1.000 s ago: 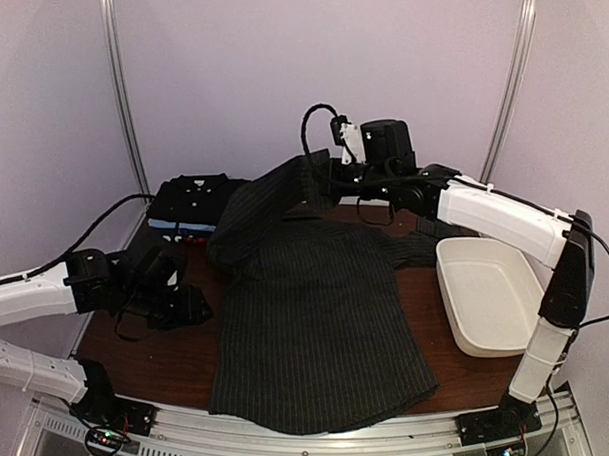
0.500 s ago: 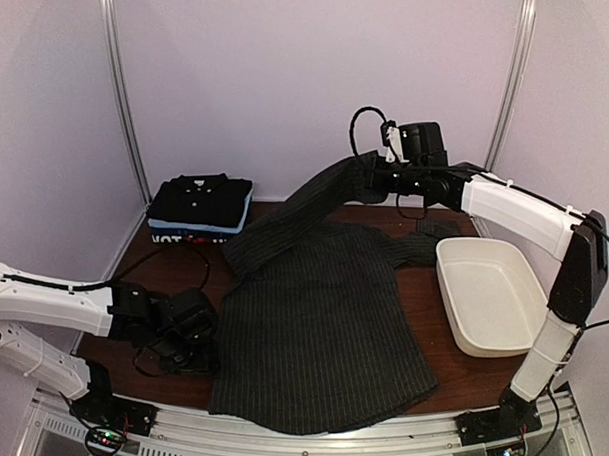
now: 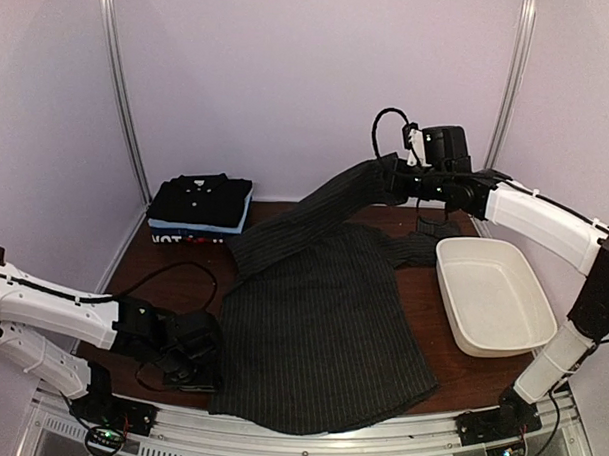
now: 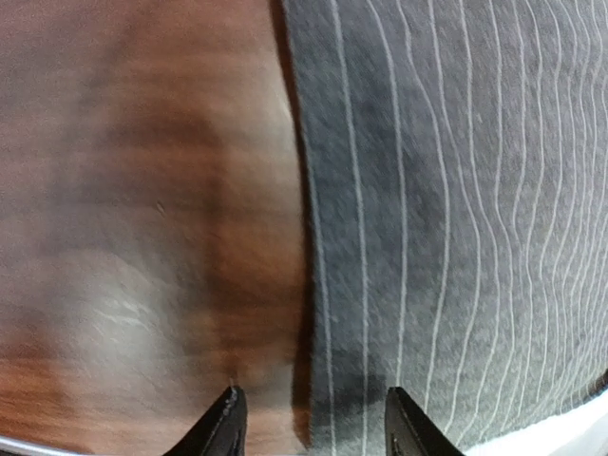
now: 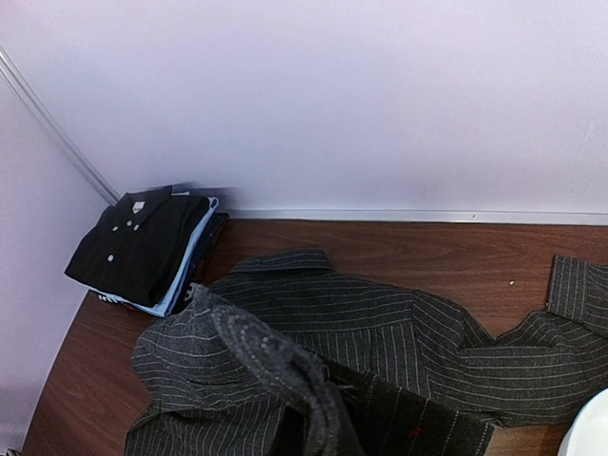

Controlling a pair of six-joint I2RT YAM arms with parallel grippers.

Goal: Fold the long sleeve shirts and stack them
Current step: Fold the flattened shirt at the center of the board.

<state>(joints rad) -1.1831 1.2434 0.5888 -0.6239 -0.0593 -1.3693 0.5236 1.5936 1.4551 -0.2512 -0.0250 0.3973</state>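
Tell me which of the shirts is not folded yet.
The charcoal pinstriped shirt: it lies spread out, one sleeve held up by the right end effector. The black shirt and light blue shirt are folded and stacked.

The left arm lies low and extended, its left claw half-spread at the near left edge of the pinstriped shirt. The right arm reaches high above that shirt's collar end, with the right claw clamped on a sleeve.

- White shells, black joints on left arm and right arm.
- Black tapered fingers on left gripper.
- Black cable looped behind right wrist.
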